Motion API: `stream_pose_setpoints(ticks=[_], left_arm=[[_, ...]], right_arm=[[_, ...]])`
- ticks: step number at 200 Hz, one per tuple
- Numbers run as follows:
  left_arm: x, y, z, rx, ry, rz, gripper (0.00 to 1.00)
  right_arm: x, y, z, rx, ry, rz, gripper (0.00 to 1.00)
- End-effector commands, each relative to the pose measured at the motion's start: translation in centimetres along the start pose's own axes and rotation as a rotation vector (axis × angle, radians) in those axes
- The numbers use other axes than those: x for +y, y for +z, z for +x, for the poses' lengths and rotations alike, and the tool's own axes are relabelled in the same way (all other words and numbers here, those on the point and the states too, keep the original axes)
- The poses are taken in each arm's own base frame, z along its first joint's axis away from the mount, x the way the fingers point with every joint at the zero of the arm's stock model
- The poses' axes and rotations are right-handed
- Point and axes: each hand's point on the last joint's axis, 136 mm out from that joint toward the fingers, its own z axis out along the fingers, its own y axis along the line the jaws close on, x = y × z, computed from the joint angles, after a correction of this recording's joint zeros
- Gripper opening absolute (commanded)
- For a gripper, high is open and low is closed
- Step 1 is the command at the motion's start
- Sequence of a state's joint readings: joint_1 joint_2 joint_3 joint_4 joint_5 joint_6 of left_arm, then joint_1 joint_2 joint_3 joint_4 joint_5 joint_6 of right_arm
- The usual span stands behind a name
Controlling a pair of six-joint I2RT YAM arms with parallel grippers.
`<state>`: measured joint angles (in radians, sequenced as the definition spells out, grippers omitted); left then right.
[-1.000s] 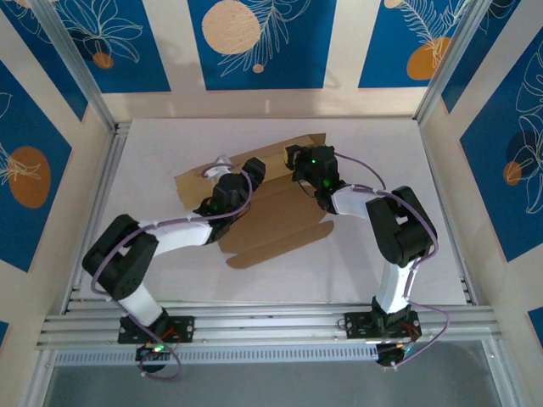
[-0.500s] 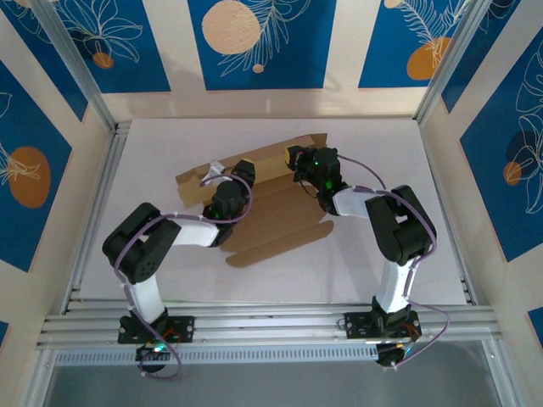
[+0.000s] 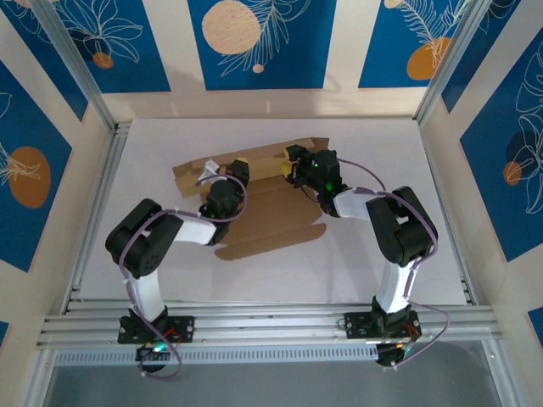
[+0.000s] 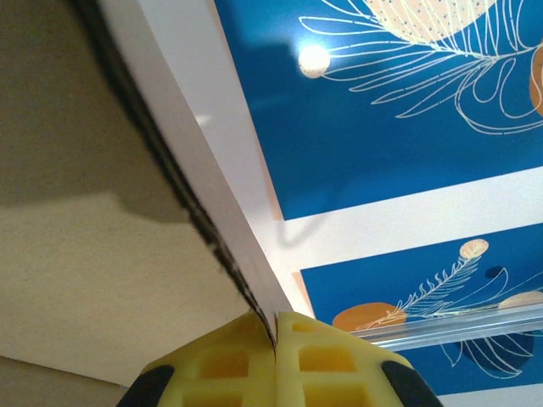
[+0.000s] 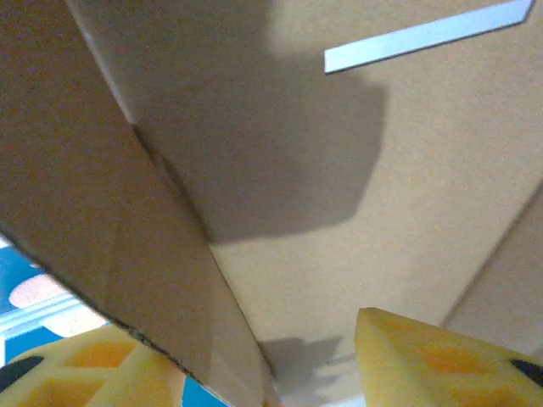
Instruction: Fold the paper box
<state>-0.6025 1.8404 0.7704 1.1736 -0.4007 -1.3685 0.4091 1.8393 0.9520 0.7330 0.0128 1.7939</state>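
The paper box [image 3: 271, 216] is a flat brown cardboard sheet with flaps, lying mid-table in the top view. My left gripper [image 3: 238, 164] is at its far edge, left of centre. In the left wrist view the yellow fingertips [image 4: 229, 360] of that gripper [image 4: 276, 326] are pressed together on a thin raised edge of the cardboard [image 4: 85, 212]. My right gripper [image 3: 287, 170] is at the far edge just to the right. Its yellow fingers [image 5: 441, 360] stand apart, with a tilted cardboard flap [image 5: 110, 212] passing between them and hiding little of the left finger.
The white table [image 3: 373, 136] is walled by blue-and-cream panels on three sides, with metal posts at the corners. An aluminium rail [image 3: 271, 322] runs along the near edge by the arm bases. Both grippers are over the sheet.
The left gripper has shut on the box's far edge after standing open. The right gripper has gone from shut to open. The sheet has slid slightly left and away from the rail.
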Motion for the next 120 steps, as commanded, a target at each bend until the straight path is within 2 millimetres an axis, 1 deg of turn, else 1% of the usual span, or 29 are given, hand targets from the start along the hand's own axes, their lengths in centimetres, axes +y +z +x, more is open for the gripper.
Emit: stream_pose_setpoints(ticks=[1, 17, 33, 34, 43, 55, 67, 79, 90, 93, 100, 102, 109, 120], left_arm=[[-0.4, 0.3, -1.6, 0.002, -0.017, 0.008, 0.0], [-0.4, 0.4, -1.8, 0.056, -0.002, -0.026, 0.0], [-0.4, 1.0, -1.5, 0.154, 0.014, -0.071, 0.0], [-0.3, 1.0, -1.4, 0.163, 0.014, -0.077, 0.0], [-0.2, 1.5, -1.2, 0.223, 0.013, -0.098, 0.0], [0.2, 1.9, -1.0, 0.29, -0.003, -0.118, 0.0], [0.8, 2.4, -0.8, 0.352, -0.022, -0.138, 0.0], [1.2, 2.8, -0.6, 0.403, -0.03, -0.15, 0.0], [0.9, 3.2, -0.3, 0.447, -0.028, -0.142, 0.0], [0.8, 3.3, -0.2, 0.458, -0.026, -0.138, 0.0], [0.5, 3.5, 0.0, 0.483, -0.021, -0.133, 0.0], [0.5, 3.6, 0.1, 0.488, -0.019, -0.132, 0.0], [0.4, 3.8, 0.2, 0.512, -0.015, -0.137, 0.0], [-0.1, 4.1, 0.4, 0.545, -0.007, -0.129, 0.0]], right_arm=[[-0.2, -1.6, 0.7, 0.078, -0.055, 0.073, 0.59], [-0.2, -3.0, 1.0, 0.123, -0.125, 0.15, 0.63], [0.4, -4.9, 1.5, 0.166, -0.237, 0.238, 0.66], [0.7, -5.1, 1.6, 0.172, -0.258, 0.243, 0.66], [0.4, -6.4, 1.9, 0.193, -0.308, 0.319, 0.69], [0.8, -8.0, 2.9, 0.248, -0.398, 0.39, 0.7], [1.5, -9.4, 3.8, 0.296, -0.482, 0.423, 0.7], [2.6, -10.6, 5.0, 0.353, -0.561, 0.408, 0.69], [3.7, -11.3, 5.8, 0.39, -0.627, 0.382, 0.67], [4.2, -11.6, 6.1, 0.395, -0.657, 0.375, 0.67], [4.8, -12.0, 6.3, 0.395, -0.7, 0.377, 0.66], [5.4, -12.1, 6.4, 0.39, -0.726, 0.372, 0.66], [6.3, -12.2, 6.4, 0.379, -0.777, 0.371, 0.66], [7.6, -12.1, 5.8, 0.333, -0.856, 0.388, 0.65]])
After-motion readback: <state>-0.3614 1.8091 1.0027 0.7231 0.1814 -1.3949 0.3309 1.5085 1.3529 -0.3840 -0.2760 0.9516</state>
